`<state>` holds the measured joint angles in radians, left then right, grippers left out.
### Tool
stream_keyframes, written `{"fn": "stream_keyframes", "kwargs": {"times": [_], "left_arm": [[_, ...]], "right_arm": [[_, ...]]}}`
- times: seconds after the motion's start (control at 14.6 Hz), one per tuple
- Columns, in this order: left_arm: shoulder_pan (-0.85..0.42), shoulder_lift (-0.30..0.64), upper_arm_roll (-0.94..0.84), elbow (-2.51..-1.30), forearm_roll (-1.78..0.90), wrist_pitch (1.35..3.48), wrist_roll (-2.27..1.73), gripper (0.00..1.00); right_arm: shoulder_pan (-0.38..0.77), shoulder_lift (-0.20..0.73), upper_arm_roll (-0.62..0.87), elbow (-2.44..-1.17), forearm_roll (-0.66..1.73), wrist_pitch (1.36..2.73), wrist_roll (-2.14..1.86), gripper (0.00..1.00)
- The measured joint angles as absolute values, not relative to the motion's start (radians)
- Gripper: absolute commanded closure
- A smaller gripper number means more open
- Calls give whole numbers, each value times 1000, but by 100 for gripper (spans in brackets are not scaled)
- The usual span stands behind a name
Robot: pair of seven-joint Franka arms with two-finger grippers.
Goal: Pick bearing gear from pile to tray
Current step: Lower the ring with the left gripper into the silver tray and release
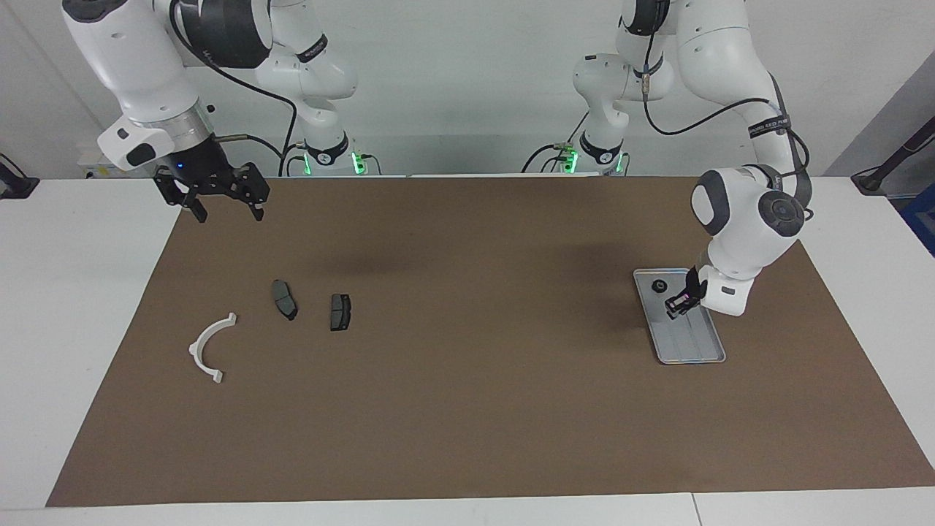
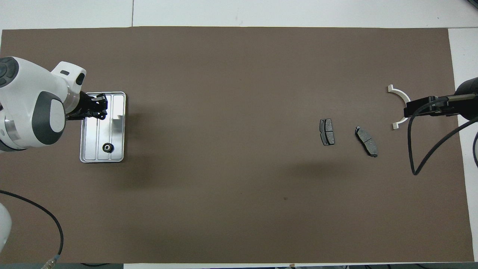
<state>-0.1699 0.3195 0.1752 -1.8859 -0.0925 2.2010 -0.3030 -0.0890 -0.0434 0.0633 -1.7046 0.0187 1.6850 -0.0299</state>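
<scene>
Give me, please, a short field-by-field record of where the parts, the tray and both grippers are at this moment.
tray: flat on the brown mat, toward the left arm's end of the table
bearing gear: lying in the tray, at its end nearer the robots
left gripper: low over the tray, partly closed on something
right gripper: open, raised over the mat, waiting
white arc: on the mat, toward the right arm's end
brake pads: side by side on the mat, beside the arc, apart from each other
</scene>
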Motion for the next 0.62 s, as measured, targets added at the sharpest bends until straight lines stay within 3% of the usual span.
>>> {"fn": "stream_keyframes", "kwargs": {"times": [0.62], "left_arm": [[-144,317,175,-1981,-93,2317,-254,100]], "right_arm": [[-97,-44,63,-1705,-27,1655,-37,0]]}}
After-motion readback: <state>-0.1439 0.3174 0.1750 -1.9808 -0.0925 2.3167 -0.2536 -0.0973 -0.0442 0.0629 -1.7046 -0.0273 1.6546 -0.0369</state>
